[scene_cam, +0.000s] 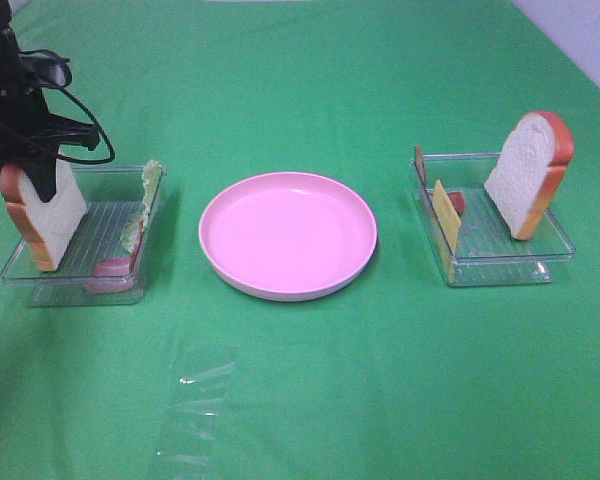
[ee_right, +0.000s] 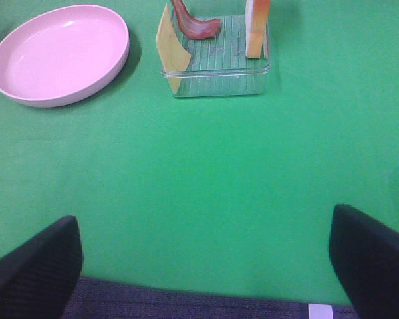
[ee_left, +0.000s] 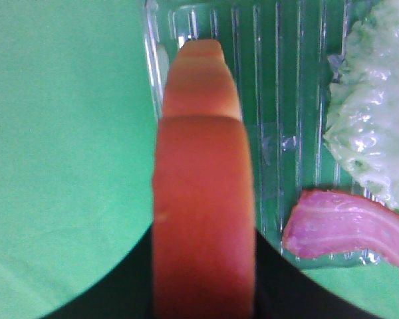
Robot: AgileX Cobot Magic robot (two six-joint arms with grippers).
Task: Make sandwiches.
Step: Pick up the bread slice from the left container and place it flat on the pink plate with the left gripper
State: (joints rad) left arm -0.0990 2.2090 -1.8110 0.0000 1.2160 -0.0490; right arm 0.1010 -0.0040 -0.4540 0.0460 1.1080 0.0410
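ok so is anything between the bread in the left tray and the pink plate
Yes. The lettuce stands along the left tray's plate-side wall, with the bacon beside it, between the bread slice and the pink plate. A straight slide would hit them; lifting over them should probably clear.

Bright even light, soft shadows, near foreground blurred (left wrist view)

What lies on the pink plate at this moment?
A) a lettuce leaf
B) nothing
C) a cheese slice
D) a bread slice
B: the pink plate shows only its bare surface; the left bread slice and the right bread slice stand apart from it.
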